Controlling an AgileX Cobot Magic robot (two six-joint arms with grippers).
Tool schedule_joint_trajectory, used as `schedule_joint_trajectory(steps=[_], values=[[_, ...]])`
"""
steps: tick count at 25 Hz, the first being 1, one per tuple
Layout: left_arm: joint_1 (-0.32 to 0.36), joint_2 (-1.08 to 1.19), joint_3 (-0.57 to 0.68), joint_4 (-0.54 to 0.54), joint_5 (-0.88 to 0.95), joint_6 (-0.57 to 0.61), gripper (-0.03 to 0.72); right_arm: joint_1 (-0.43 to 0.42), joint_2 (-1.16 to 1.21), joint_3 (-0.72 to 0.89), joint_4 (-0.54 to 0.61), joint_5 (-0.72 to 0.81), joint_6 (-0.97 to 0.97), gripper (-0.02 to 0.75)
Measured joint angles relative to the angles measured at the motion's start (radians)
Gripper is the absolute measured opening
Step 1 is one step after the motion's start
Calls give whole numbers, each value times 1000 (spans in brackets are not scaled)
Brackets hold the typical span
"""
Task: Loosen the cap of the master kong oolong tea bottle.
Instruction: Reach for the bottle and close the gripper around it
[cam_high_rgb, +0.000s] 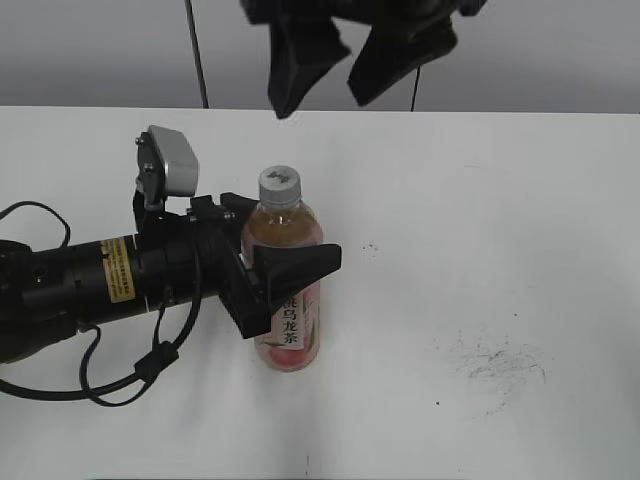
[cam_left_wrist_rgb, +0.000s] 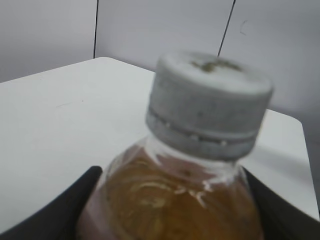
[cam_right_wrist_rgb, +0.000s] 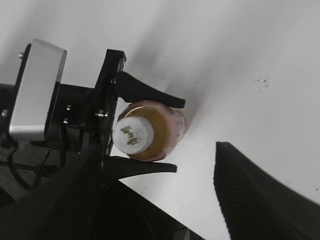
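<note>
The master kong oolong tea bottle (cam_high_rgb: 287, 330) stands upright on the white table, with amber tea and a pink label with Chinese characters. Its light-grey ribbed cap (cam_high_rgb: 280, 184) sits on top with a small dark mark. My left gripper (cam_high_rgb: 285, 240) comes in from the left and is shut on the bottle's body just below the shoulder. The left wrist view shows the cap (cam_left_wrist_rgb: 210, 100) and the bottle (cam_left_wrist_rgb: 170, 195) close up between the jaws (cam_left_wrist_rgb: 172, 222). My right gripper (cam_high_rgb: 325, 95) hangs open and empty above the cap. In the right wrist view the cap (cam_right_wrist_rgb: 132, 136) lies up and left of its jaws (cam_right_wrist_rgb: 185, 200).
The white table (cam_high_rgb: 500, 200) has grey scuff marks (cam_high_rgb: 495, 365) at the front right. The left arm's black cables (cam_high_rgb: 110, 380) loop on the table at the left. A grey wall stands behind the table's far edge.
</note>
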Motion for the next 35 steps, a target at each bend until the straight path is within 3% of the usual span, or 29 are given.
schedule_joint_trajectory(steps=[21, 30, 35], values=[[0, 0, 0, 0, 0, 0, 447, 22, 137, 0, 64, 5, 40, 522], [0, 0, 0, 0, 0, 0, 447, 106, 137, -10, -61, 5, 40, 522], [0, 0, 0, 0, 0, 0, 447, 112, 149, -10, -78, 6, 40, 517]])
